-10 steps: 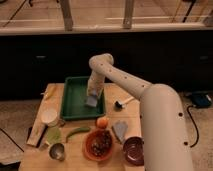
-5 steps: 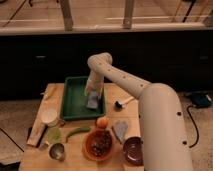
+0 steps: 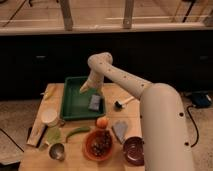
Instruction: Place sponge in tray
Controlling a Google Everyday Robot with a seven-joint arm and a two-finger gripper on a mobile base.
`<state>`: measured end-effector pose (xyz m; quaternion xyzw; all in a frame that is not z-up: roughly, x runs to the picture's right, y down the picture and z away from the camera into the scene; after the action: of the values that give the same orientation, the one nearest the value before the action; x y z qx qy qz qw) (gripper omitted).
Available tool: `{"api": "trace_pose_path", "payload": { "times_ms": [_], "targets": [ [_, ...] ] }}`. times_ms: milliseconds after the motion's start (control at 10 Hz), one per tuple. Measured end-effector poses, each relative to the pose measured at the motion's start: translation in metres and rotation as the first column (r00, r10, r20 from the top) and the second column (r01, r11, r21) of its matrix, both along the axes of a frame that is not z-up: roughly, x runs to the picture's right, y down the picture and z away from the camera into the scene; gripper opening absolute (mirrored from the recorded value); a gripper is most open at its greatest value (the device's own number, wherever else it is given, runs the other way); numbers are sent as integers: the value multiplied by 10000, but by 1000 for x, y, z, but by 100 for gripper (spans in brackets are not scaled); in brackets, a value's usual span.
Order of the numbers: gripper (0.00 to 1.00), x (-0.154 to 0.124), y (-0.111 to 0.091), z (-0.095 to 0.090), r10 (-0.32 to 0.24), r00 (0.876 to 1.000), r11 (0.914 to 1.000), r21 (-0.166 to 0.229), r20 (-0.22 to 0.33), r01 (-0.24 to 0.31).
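The dark green tray [image 3: 75, 107] sits at the back left of the wooden table. The grey-blue sponge [image 3: 95, 102] lies inside it, against its right side. My gripper [image 3: 90, 90] hangs over the tray just above the sponge. It looks open and a little apart from the sponge. The pale arm reaches in from the lower right and arches over the table.
In front of the tray are an orange fruit [image 3: 102, 121], a grey wedge piece [image 3: 120, 131], an orange bowl [image 3: 99, 144] of dark food, a dark red bowl [image 3: 134, 150], a metal cup [image 3: 56, 151], a green vegetable [image 3: 76, 132] and a white cup [image 3: 50, 116]. A brush [image 3: 121, 103] lies right of the tray.
The sponge has gone down from under the gripper to rest on the tray floor. The gripper now sits slightly above it.
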<state>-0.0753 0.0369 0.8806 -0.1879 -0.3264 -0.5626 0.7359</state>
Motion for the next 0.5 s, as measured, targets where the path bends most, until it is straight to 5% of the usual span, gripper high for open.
{"api": "trace_pose_path", "payload": {
  "times_ms": [500],
  "targets": [
    [80, 2, -1, -2, 17, 9998, 9999, 131, 207, -20]
  ]
}}
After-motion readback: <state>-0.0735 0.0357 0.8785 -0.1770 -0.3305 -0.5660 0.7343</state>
